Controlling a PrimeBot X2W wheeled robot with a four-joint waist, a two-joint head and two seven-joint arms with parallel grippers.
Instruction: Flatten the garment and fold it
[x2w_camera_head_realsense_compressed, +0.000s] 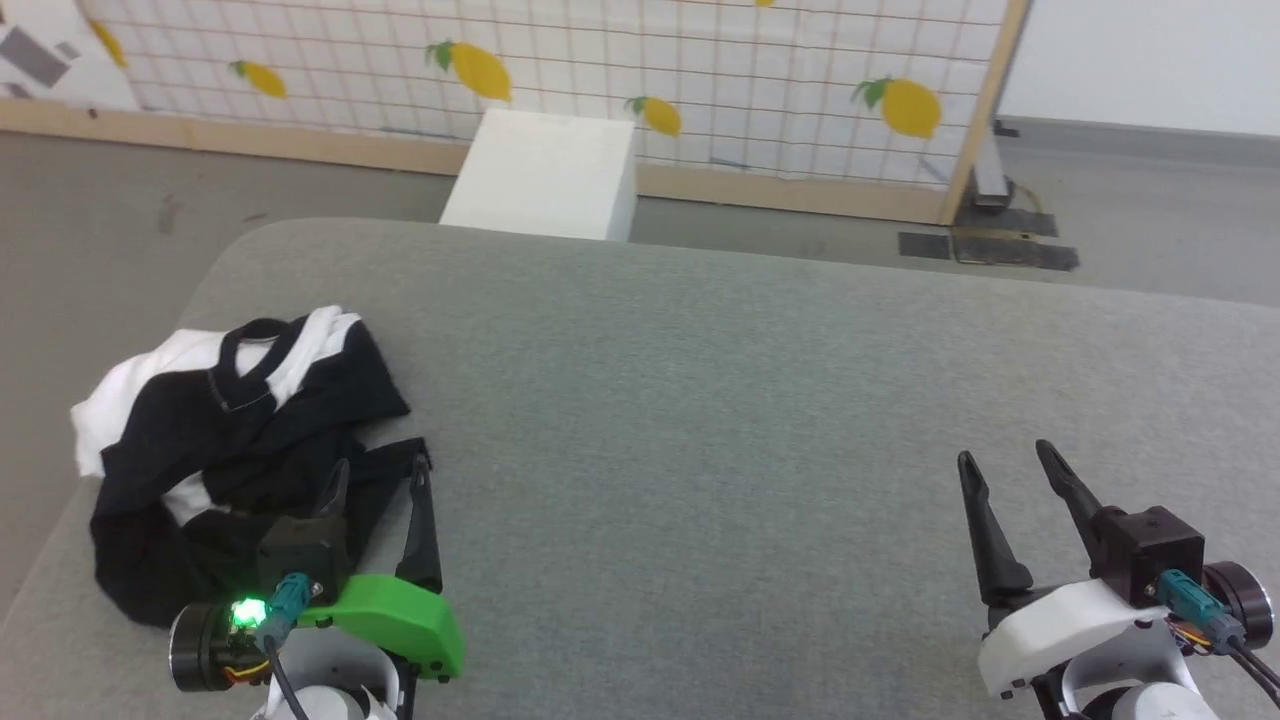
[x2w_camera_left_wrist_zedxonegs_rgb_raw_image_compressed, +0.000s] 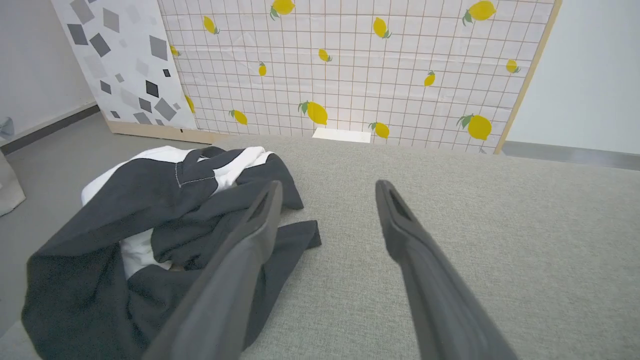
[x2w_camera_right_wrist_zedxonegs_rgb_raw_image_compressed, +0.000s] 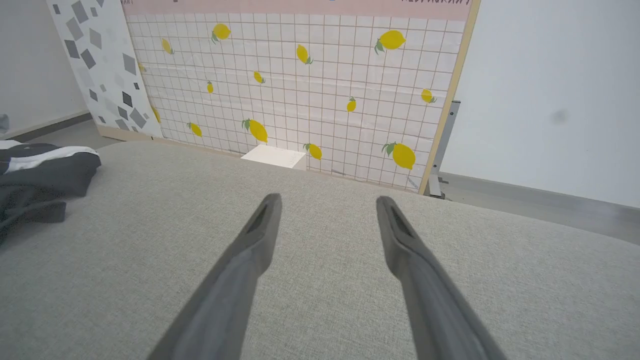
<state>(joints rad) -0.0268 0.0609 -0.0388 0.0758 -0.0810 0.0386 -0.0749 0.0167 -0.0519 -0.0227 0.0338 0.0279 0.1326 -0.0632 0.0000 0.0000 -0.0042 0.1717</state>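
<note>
The garment (x2w_camera_head_realsense_compressed: 180, 430), a mostly black T-shirt with white parts at the shoulders, is lying crumpled in a heap at the left edge of the grey upholstered surface (x2w_camera_head_realsense_compressed: 700, 400), its collar facing up. The left gripper (x2w_camera_head_realsense_compressed: 380, 470) is hovering at the heap's near right edge, fingers spread wide and gripping nothing. One finger is overlapping black cloth and the other is standing over bare upholstery; that first finger is above the cloth, not touching it. The right gripper (x2w_camera_head_realsense_compressed: 1005, 455) is sitting well apart at the right, likewise spread wide and empty. Beyond the far edge, a white box (x2w_camera_head_realsense_compressed: 545, 175) is standing on the floor before a lemon-printed grid panel (x2w_camera_head_realsense_compressed: 700, 60).
</note>
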